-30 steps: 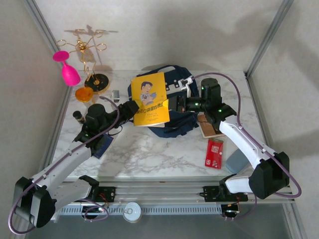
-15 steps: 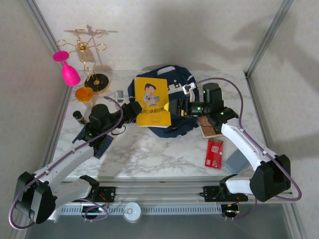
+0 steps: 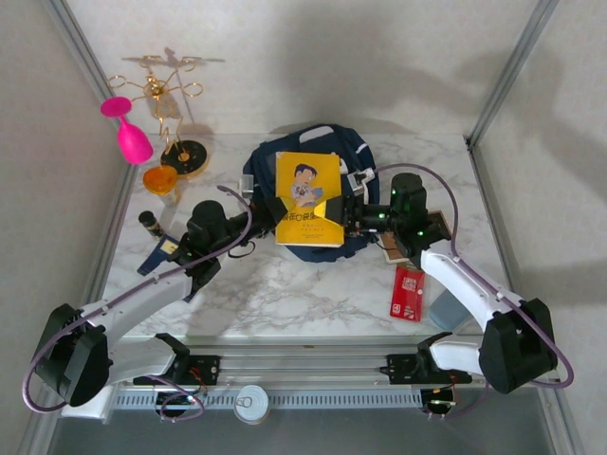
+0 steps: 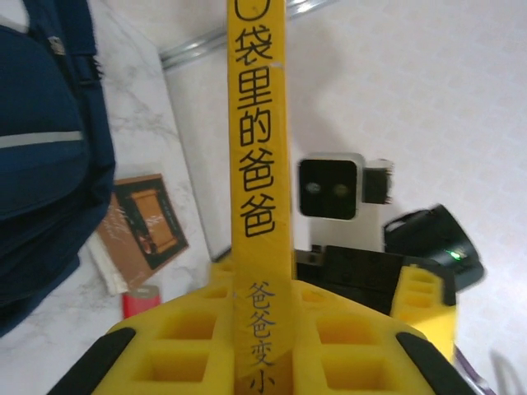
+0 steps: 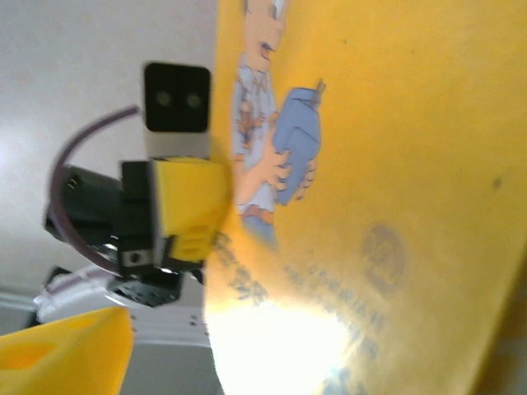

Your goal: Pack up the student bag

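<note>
1. At the far left of the bench (image 3: 285, 284) stand a pink glass (image 3: 128, 133) and a gold wire stand (image 3: 166, 104), well apart from the action.
2. The left pincer (image 4: 263, 284) is clamped on the spine edge of a yellow picture book (image 3: 308, 194) and holds it up on edge.
3. The student bag (image 3: 258, 172) lies at the back middle of the bench. The book hangs right over it, hiding most of its top, so I'd say the step in hand is moving this book off the bag to the right. I can't see the bag's mouth from here.
4. The right pincer (image 3: 349, 210) sits just beside the book's right edge with its jaws apart. The one finger (image 5: 66, 354) I can see stands clear of the cover, gripping nothing.
5. Next, I reckon the right arm must grip the book, while the left lets go, and lay it on the bench at the right.
6. Further right, a brown book (image 3: 394, 248) and a red packet (image 3: 408, 292) lie on the bench, probably waiting their turn.
</note>
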